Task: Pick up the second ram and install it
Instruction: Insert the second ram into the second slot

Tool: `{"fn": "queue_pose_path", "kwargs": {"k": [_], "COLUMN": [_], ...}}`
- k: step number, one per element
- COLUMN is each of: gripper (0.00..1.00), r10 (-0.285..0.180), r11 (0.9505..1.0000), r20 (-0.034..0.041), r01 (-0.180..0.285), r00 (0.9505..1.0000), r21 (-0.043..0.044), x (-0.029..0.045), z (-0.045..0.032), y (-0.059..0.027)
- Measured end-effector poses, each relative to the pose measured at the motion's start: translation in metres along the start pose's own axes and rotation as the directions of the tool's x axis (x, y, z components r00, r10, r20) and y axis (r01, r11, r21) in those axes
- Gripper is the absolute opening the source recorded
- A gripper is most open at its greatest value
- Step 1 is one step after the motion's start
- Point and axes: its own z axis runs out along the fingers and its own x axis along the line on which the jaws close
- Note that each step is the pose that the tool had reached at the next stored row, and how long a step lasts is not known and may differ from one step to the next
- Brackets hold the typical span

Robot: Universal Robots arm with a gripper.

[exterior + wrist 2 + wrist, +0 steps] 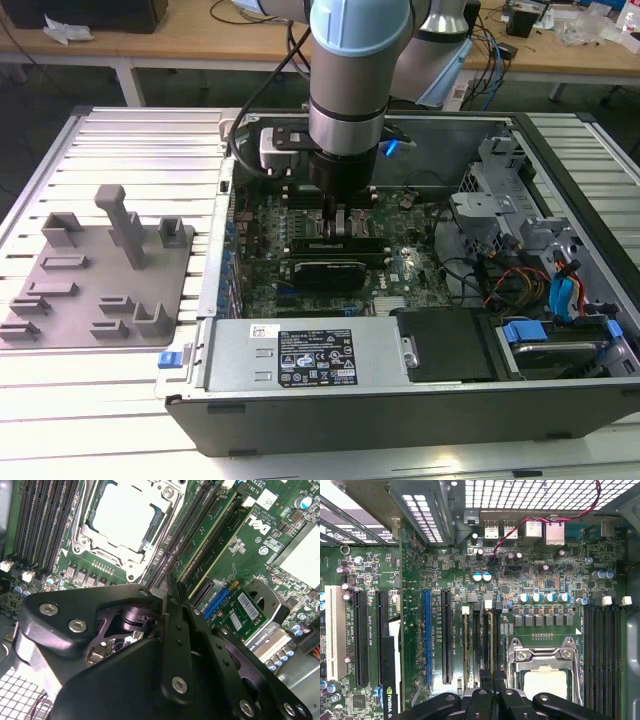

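My gripper (340,225) is down inside the open computer case (300,420), over the memory slots of the green motherboard (540,575). In the first wrist view its two black fingers (481,696) stand close together on the top edge of the second ram (492,645), a thin green stick seen edge-on and standing upright in its slot. The second wrist view shows the fingertips (159,594) pressed together in line with the dark slots. Another green stick (210,535) sits in a neighbouring slot.
The silver processor (545,680) in its metal frame lies right beside the slots. A black graphics card (325,272) and the power supply (300,355) sit nearer the camera. Drive bays and cables (540,270) fill the exterior view's right. A grey fixture plate (100,270) stands outside the case on the left.
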Motion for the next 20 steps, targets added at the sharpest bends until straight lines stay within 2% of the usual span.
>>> {"fn": "queue_pose_path", "kwargs": {"k": [20], "gripper": [0.09], "r10": [0.0], "r11": [1.0], "r20": [-0.0002], "r01": [0.0], "r00": [1.0], "r21": [-0.0001], "x": [0.0001], "z": [0.0018], "y": [-0.0003]}}
